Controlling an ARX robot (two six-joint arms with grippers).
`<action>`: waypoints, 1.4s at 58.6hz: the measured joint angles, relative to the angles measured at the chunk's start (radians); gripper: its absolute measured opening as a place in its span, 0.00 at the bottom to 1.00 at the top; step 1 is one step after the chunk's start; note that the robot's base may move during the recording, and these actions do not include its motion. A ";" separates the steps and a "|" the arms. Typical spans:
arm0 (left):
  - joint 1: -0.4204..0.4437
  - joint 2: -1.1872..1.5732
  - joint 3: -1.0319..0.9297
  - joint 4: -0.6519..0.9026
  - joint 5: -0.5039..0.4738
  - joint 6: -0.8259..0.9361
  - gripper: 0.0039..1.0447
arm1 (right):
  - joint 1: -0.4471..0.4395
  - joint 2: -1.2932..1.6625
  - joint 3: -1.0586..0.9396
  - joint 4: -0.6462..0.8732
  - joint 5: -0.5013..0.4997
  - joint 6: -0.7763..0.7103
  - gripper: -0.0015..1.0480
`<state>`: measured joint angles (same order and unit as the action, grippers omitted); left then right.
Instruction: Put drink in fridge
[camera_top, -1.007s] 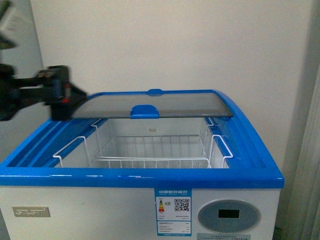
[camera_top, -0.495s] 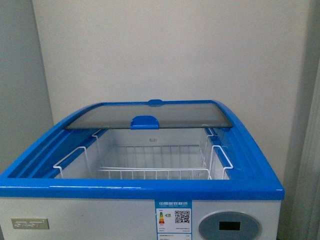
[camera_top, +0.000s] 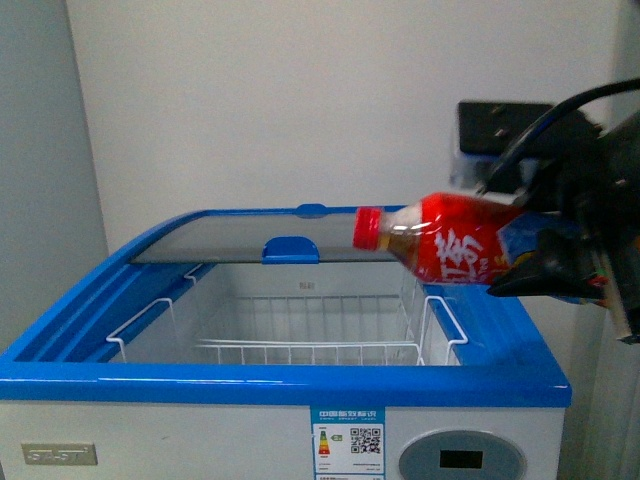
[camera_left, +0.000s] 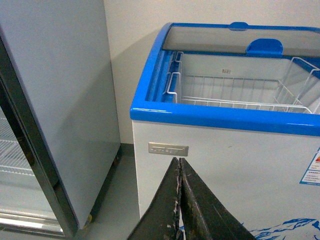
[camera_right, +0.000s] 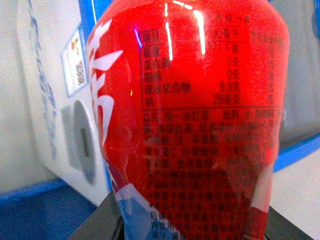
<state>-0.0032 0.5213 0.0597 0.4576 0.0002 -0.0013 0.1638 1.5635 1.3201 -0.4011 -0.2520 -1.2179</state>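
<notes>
Right gripper (camera_top: 546, 264) clamped on drink (camera_top: 452, 240), bottle horizontal, cap pointing left, over right side of open fridge (camera_top: 280, 368), left gripper (camera_left: 180, 198) fingers pressed together.

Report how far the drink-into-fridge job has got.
Done: the glass lid of the fridge sits slid to the back, leaving the wire basket open. In hand: the right gripper holds the bottle sideways, cap toward the left, above the fridge's right side, not yet inside. The left gripper is shut and empty, low by the fridge's front. Left: lower the bottle into the basket and let go.
</notes>
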 joint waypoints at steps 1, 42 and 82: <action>0.000 -0.009 -0.002 -0.006 0.000 0.000 0.02 | 0.004 0.014 0.013 0.000 0.006 -0.033 0.37; 0.000 -0.267 -0.045 -0.201 0.000 0.000 0.02 | 0.168 0.611 0.561 0.001 0.093 -0.161 0.36; 0.000 -0.514 -0.045 -0.454 0.000 0.000 0.02 | 0.184 0.808 0.730 0.097 0.124 -0.098 0.51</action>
<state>-0.0032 0.0071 0.0147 0.0032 0.0002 -0.0010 0.3477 2.3711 2.0499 -0.3042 -0.1276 -1.3159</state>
